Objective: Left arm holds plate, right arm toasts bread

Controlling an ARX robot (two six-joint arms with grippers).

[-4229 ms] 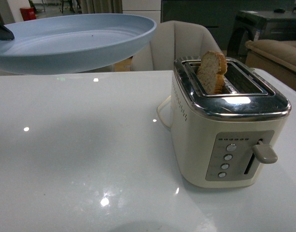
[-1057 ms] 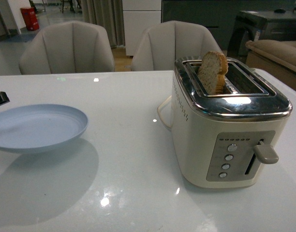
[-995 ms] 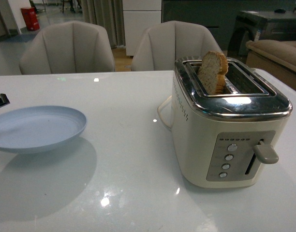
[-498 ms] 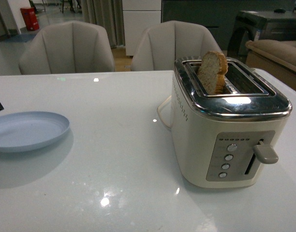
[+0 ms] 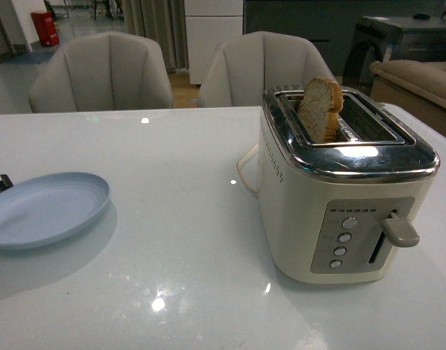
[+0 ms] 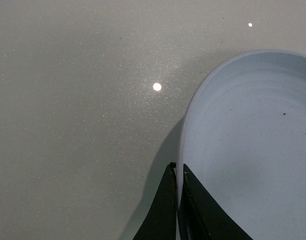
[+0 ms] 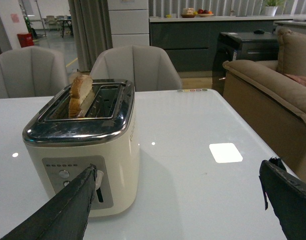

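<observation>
Pinching plate [image 6: 243, 145] rim, left gripper [image 6: 177, 172] low over table; right gripper [image 7: 178, 200] spread wide.

One pale blue plate [image 5: 44, 208], one bread slice [image 5: 319, 108], one cream two-slot toaster [image 5: 347, 186] with four round buttons, two grey chairs beyond one white tabletop [image 5: 186, 240].

plate [image 5: 48, 208]: we see pale blue, plain
bread [image 5: 319, 108]: light brown crumb, darker crust
toaster [image 5: 339, 197]: cream body, shiny chrome top, grey button panel
table [image 5: 186, 240]: glossy white
chairs [image 5: 99, 71]: light grey
left gripper [image 6: 179, 197]: black fingers
</observation>
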